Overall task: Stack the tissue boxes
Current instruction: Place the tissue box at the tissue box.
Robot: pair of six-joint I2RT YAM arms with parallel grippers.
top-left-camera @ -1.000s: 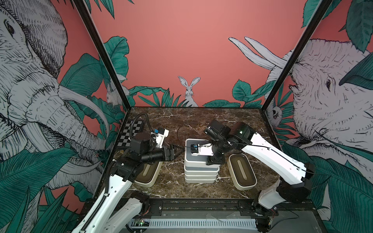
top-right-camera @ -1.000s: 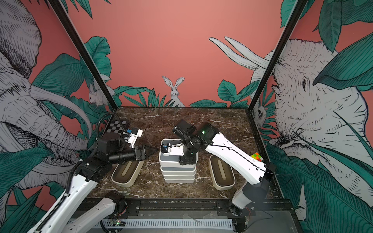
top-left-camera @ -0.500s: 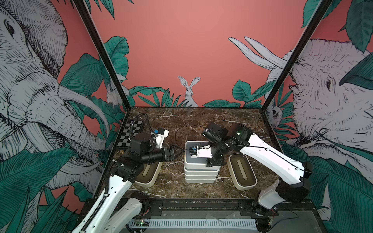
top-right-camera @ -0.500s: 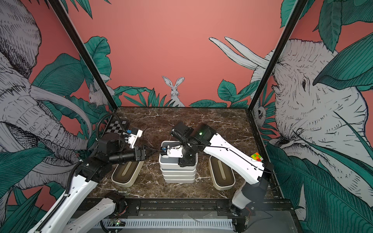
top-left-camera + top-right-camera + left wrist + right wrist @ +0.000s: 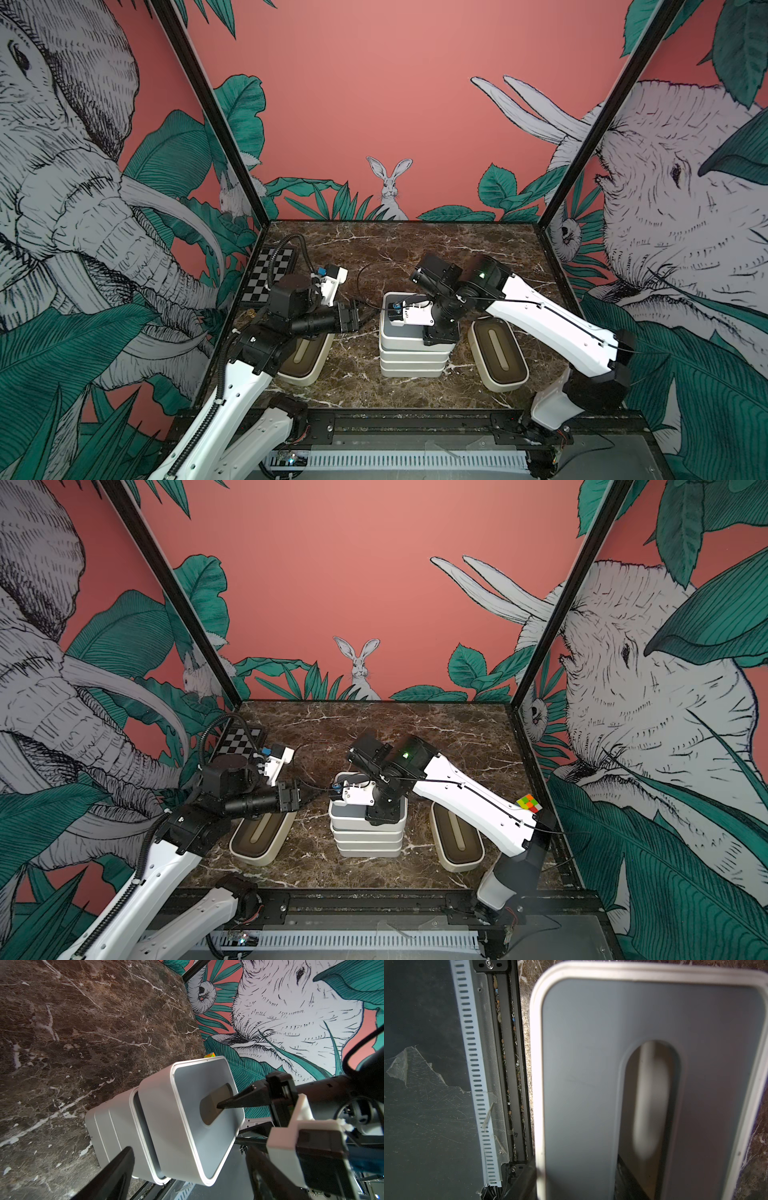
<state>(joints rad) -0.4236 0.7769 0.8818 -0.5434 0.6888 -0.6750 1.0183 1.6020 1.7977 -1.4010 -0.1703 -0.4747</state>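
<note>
Seen in both top views: stack of tissue boxes (image 5: 415, 357) at the middle of the marble table (image 5: 395, 249), four high, with white walls and rounded corners. Flanked by two larger cream boxes with dark brown slotted lids: left cream box (image 5: 305, 363) partly under the left arm, right cream box (image 5: 496, 353) in the open. Both apart from the stack.

Shown only by the left wrist view: top box (image 5: 187, 1109) offset from the one beneath, baring a grey strip of the lower lid. Cannot tell whether resting or lifted. Lid colours further down hidden.

Same view: one right finger (image 5: 243, 1097) down in the oval slot, its partner outside the long wall. Right gripper (image 5: 440, 334) clamped on the top box. Right wrist view filled by the flat grey lid (image 5: 581, 1084), white rim around it.

Left gripper (image 5: 352, 319) level, aimed at the stack, spread wide and empty. Left fingers (image 5: 116, 1172) short of the stack.

Multicoloured cube (image 5: 528, 803) caught in a top view at the table's right edge. Checkered board (image 5: 270, 276) at the far left corner.
</note>
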